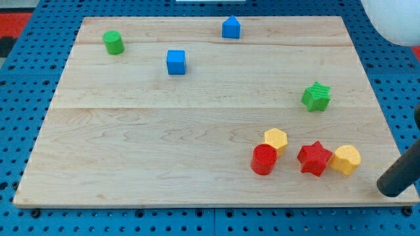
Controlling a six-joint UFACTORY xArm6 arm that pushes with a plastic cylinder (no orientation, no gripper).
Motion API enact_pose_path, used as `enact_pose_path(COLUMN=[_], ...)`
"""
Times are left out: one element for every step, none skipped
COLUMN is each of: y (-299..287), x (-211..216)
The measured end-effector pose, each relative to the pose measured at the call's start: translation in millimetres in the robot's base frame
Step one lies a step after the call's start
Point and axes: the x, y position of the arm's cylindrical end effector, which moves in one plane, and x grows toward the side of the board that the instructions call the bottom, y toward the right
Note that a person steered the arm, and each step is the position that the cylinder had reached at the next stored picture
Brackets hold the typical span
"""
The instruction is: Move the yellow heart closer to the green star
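Nearby, my tip (392, 189) sits right of yellow heart (346, 159).

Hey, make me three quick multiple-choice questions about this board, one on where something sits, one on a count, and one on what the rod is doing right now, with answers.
1. Where is the green star-shaped block?
A. the view's right
B. the view's bottom left
C. the view's top left

2. How many blue blocks are on the wooden board?
A. one
B. two
C. four

3. Is my tip touching a block?
A. yes, the green star
B. yes, the red star
C. no, none

Answers: 1 A, it sits right of centre, above the red and yellow cluster. 2 B, a blue cube and a blue house-shaped block. 3 C, my tip sits apart at the bottom right, nearest a yellow block.
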Motion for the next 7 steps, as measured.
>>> enact_pose_path(y=[-6, -12, -28, -30, -31, -39, -43], x=[2, 2, -9, -15, -18, -30, -41])
